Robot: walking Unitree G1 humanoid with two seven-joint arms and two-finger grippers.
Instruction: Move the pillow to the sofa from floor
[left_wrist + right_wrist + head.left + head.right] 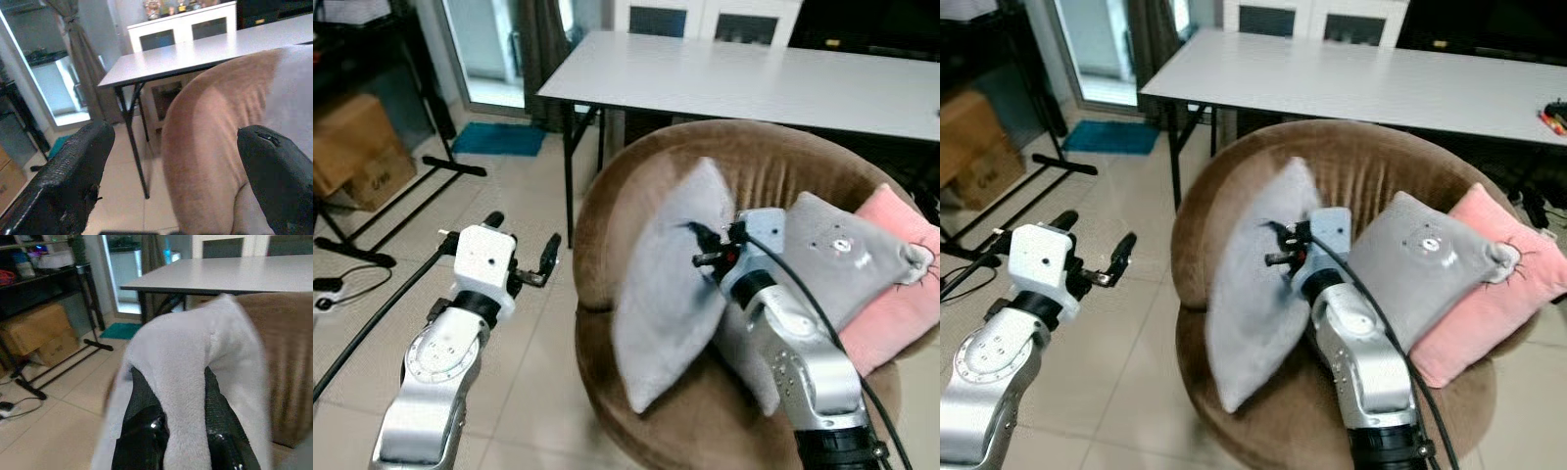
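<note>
Grey plush pillow stands on edge in the round brown sofa, its edge pinched between the fingers of the right end effector. Beside it lie 2 more cushions, a grey one and a pink one. Left end effector hovers wide over the tiled floor.

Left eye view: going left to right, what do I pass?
Brown cardboard box → left gripper, open → plain grey pillow pinched by the right gripper → grey pillow with a printed face → pink pillow.
</note>
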